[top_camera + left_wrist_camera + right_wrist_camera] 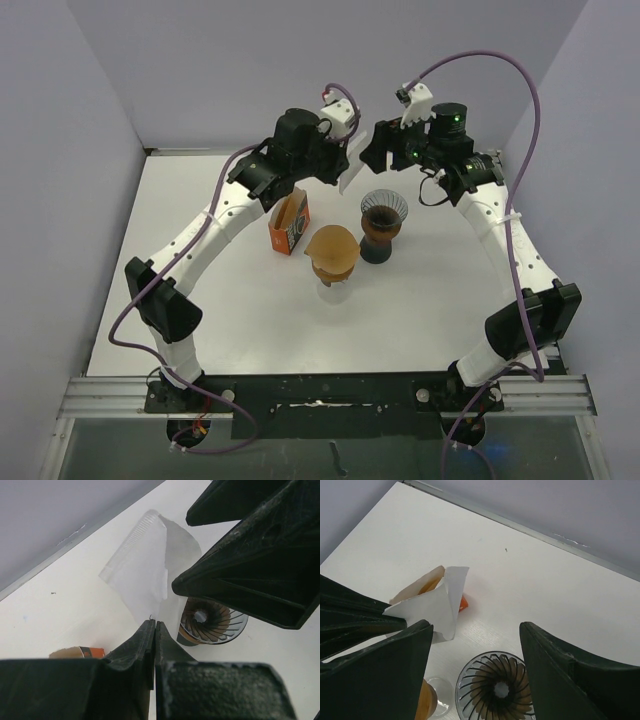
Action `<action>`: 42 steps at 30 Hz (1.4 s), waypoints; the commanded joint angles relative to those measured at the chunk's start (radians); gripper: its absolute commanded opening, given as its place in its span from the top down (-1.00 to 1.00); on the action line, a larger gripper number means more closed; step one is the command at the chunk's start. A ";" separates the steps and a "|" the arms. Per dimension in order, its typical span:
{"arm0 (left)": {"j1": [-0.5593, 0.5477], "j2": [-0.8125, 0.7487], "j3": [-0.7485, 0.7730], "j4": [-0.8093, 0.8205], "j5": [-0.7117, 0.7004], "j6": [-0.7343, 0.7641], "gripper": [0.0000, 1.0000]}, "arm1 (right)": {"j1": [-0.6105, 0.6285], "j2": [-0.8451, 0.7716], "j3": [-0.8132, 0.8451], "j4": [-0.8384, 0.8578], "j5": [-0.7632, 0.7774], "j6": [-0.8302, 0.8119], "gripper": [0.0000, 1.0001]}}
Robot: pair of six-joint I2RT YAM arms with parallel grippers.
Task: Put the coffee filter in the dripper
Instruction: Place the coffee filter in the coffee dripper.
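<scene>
"What has the left gripper (154,625) got?"
"It is pinched tight on the white coffee filter (142,575), held in the air at the far side."
"And the right gripper (475,626)?"
"Its jaws are apart, just beside the filter, and the ribbed dripper (495,687) stands below."

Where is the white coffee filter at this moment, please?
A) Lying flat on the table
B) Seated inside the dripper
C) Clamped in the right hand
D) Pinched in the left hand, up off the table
D: the left hand is shut on the lower edge of the coffee filter, holding it in the air, while the dripper below shows bare ribs with no paper in it.
</scene>
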 commanded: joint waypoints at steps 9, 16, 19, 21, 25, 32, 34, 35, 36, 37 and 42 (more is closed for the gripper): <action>-0.017 -0.016 0.043 0.051 -0.063 0.046 1.00 | 0.005 -0.013 -0.028 0.036 0.063 0.028 -0.52; -0.017 -0.020 0.031 0.059 -0.068 0.052 1.00 | 0.002 -0.031 -0.057 0.045 0.070 0.031 -0.54; -0.017 -0.021 0.027 0.060 -0.073 0.055 1.00 | -0.003 -0.035 -0.067 0.054 0.053 0.039 -0.54; -0.017 -0.022 0.022 0.062 -0.068 0.055 1.00 | -0.003 -0.034 -0.069 0.060 0.042 0.042 -0.53; -0.017 -0.025 0.017 0.063 -0.055 0.053 1.00 | -0.002 -0.023 -0.064 0.066 0.039 0.049 -0.47; -0.028 -0.015 0.020 0.067 -0.048 0.052 1.00 | 0.009 0.008 -0.031 0.069 0.029 0.061 -0.24; -0.034 -0.011 0.024 0.066 -0.061 0.059 1.00 | 0.014 0.015 -0.024 0.067 0.023 0.062 -0.11; -0.038 -0.010 0.027 0.066 -0.071 0.064 1.00 | 0.016 0.018 -0.022 0.067 0.020 0.063 -0.04; -0.042 -0.008 0.029 0.066 -0.080 0.069 1.00 | 0.018 0.021 -0.020 0.065 0.018 0.065 0.03; -0.045 -0.006 0.032 0.066 -0.088 0.075 1.00 | 0.020 0.023 -0.018 0.065 0.016 0.067 0.08; -0.072 0.009 0.046 0.060 -0.166 0.116 1.00 | 0.021 0.030 -0.014 0.065 0.008 0.077 0.22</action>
